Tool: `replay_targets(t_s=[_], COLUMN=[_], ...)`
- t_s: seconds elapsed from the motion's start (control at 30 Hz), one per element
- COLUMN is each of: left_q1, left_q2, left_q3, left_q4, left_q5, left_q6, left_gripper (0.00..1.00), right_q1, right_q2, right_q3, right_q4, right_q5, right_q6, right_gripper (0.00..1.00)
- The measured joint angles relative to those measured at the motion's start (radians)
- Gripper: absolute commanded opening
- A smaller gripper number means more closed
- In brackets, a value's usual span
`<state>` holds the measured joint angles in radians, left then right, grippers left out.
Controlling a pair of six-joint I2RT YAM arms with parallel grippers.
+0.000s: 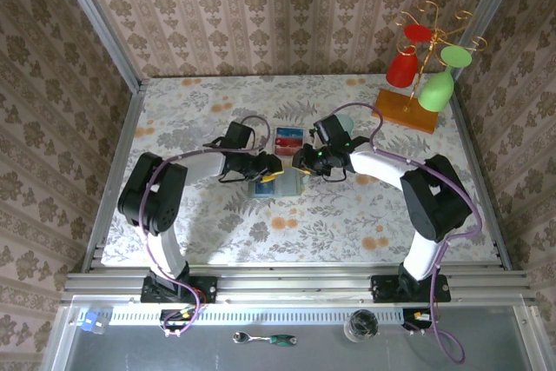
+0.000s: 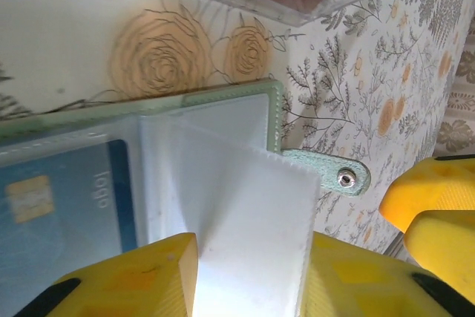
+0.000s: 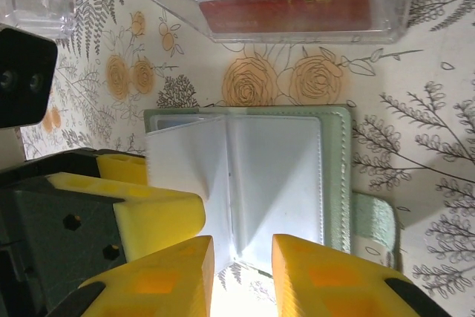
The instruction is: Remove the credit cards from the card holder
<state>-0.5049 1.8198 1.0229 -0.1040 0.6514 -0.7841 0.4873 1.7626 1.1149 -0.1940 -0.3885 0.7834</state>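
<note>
1. Floral cloth, pale with orange blooms and grey ferns, covered the table (image 1: 217, 225). Brown damask wallpaper (image 1: 261, 15) lined the walls behind it and on both sides. A metal rail (image 1: 295, 281) ran along the near edge.
2. The card holder (image 1: 276, 183) lay open near the middle of the table, between the two arms. Its green stitched rim and snap tab (image 2: 338, 173) rested on the cloth, with the clear sleeves facing up.
3. A blue credit card (image 2: 59, 213) sat inside one sleeve.
4. The left end effector (image 2: 250, 246) had its yellow fingers spread, with a raised clear sleeve (image 2: 245, 206) standing in the gap between them.
5. The right end effector (image 3: 243, 250) hung over the holder's right side with its fingers a little apart. They clamped nothing that I could make out.
6. Just beyond the holder stood a clear box (image 3: 382, 12) containing a red credit card (image 3: 297, 1).
7. A pale teal cup (image 1: 344, 119) showed partly behind the right arm.
8. In the far right corner, a wire rack (image 1: 432, 36) on a wooden base (image 1: 405, 112) carried red and green glasses upside down.
</note>
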Motion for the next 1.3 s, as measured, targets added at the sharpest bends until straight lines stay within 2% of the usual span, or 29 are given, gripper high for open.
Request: replay_targets(t_s=[0.43, 0.93, 1.3], left_q1=[-0.044, -0.038, 0.044], left_q2=[0.083, 0.083, -0.014], left_q3=[0.060, 0.065, 0.013], left_q4=[0.001, -0.001, -0.011], left_q5=[0.000, 0.006, 0.003], left_q6=[-0.011, -0.013, -0.006], left_gripper=[0.51, 0.50, 0.46], right_q1=[-0.037, -0.037, 0.020], right_q2=[-0.058, -0.058, 0.014], right_q3=[-0.033, -0.045, -0.013], right_q4=[-0.017, -0.019, -0.011], right_q5=[0.000, -0.010, -0.040], right_q6=[-0.026, -0.025, -0.014], right_gripper=[0.32, 0.32, 0.30])
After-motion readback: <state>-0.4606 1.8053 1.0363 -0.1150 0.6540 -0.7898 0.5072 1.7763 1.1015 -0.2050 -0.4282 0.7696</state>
